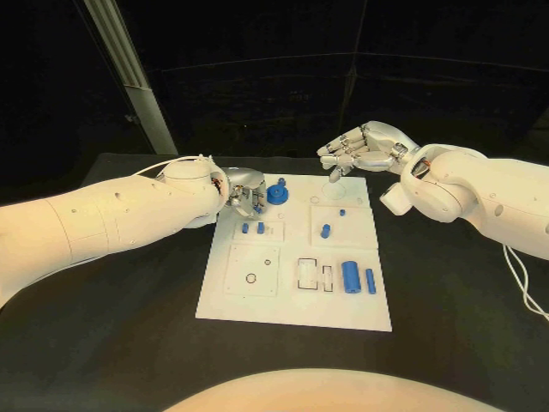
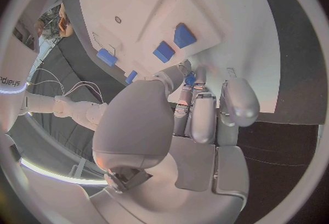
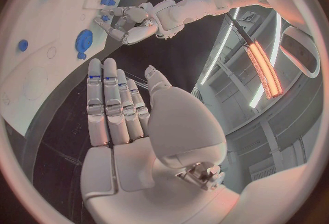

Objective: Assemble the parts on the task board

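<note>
Task board point(image 1: 293, 296) mid-table, left hand point(image 1: 241, 190) fingers curled over its far-left corner beside blue gear point(image 1: 279, 196), grasp unclear; right hand point(image 1: 364, 148) part open, empty; next: seat a part.

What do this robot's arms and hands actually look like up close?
Both arms are smooth, rounded white shells with bulbous joints. The left hand and right hand are silver metal with segmented fingers and pale pads. Thin white cables trail beside the right arm, and another loops at the left wrist.
</note>
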